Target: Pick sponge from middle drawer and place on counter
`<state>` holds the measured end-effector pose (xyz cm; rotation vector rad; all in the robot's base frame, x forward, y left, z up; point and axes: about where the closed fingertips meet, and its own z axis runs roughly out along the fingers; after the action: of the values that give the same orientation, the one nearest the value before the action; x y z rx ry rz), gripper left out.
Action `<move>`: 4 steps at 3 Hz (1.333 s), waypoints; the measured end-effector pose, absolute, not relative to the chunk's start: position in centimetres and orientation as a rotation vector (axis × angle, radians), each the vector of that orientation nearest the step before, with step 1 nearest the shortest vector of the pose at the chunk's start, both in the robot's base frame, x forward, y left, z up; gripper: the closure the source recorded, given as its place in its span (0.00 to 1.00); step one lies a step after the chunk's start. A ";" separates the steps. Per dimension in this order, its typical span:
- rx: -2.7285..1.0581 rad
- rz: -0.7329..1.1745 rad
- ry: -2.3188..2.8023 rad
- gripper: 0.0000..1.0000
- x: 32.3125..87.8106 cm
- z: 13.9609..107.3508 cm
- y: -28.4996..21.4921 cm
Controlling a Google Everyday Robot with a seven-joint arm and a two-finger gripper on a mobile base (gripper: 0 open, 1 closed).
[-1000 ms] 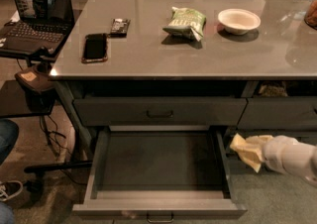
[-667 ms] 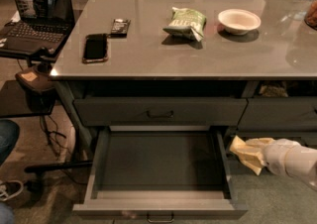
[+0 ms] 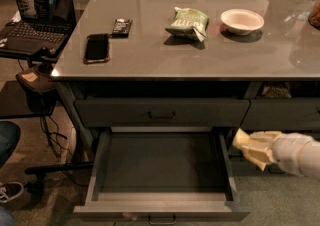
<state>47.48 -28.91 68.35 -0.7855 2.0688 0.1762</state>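
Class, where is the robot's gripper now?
Low at the camera view's right, the gripper hangs just right of the open middle drawer, below the counter.

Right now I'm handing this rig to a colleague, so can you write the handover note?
Gripper: right of the open drawer, outside it, below counter height, shut on the sponge.
Drawer: pulled out, nothing visible inside.
Counter: holds a phone, a green bag and a bowl.
Done: sponge is out of the drawer.
Left: lift it and set it on a bare part of the counter.
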 end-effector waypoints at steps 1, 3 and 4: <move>-0.839 0.122 1.834 1.00 46.5 82.2 -29.5; -0.954 0.081 1.612 1.00 44.4 98.8 -29.3; -0.948 0.081 1.621 1.00 44.5 98.1 -29.1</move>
<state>44.54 -29.11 98.10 -0.9476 1.6214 0.0811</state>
